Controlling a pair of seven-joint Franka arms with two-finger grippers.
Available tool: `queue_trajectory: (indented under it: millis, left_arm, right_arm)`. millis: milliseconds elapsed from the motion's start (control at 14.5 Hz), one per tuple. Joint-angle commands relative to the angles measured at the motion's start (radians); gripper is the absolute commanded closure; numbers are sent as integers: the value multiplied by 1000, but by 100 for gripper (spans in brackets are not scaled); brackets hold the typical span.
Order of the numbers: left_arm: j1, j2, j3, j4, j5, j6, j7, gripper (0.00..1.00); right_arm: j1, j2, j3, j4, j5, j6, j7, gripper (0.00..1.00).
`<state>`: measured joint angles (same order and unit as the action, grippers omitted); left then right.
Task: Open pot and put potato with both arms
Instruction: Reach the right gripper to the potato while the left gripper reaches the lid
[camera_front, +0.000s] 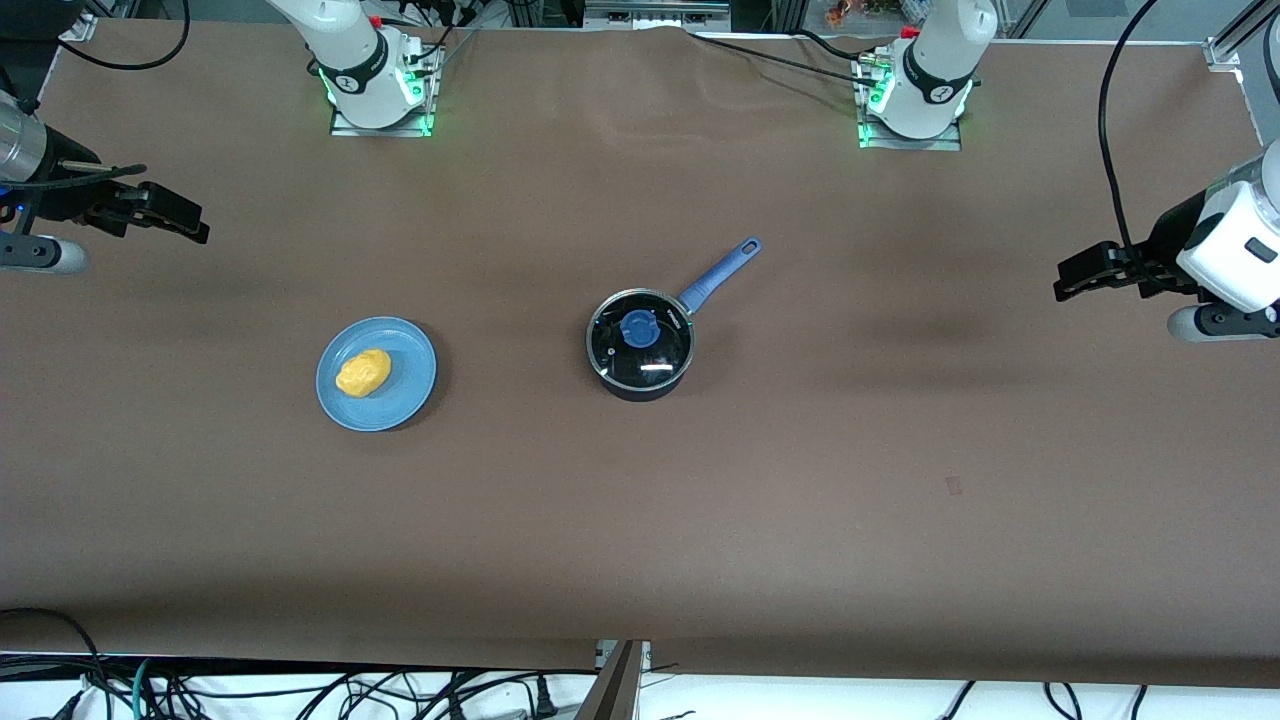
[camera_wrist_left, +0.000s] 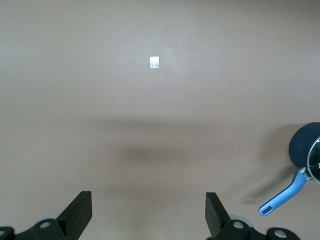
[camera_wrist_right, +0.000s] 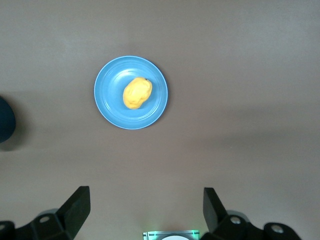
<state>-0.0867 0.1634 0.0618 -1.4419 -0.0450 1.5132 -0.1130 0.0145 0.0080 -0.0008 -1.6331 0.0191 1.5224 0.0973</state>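
Front view is showing the lidded pot (camera_front: 641, 345) and plated potato (camera_front: 363, 372) sitting apart, left gripper (camera_front: 1075, 277) and right gripper (camera_front: 185, 220) hovering with fingers spread.

Left gripper (camera_front: 1062, 283) raised at left arm's table end, fingers apart; right gripper (camera_front: 198, 227) likewise at right arm's end.
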Motion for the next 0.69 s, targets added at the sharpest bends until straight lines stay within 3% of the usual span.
queue_trajectory:
  millis: [0,138,345,621]
  left_arm:
    - [15,-7,-16,12,-6,-18,21,0]
    - [1,-2,-17,12,-13,-18,9,0]
    - [-2,22,-118,11,-15,-8,-48,0]
    - [-73,112,-259,-2,-7,168,-429,0]
  right_arm:
    - [-1,-10,2,1,-8,-5,-10,0]
    - [-1,-8,2,1,-8,-5,-10,0]
    - [-1,-5,2,7,-8,-7,-10,0]
    - [-1,-5,2,7,-7,-13,-10,0]
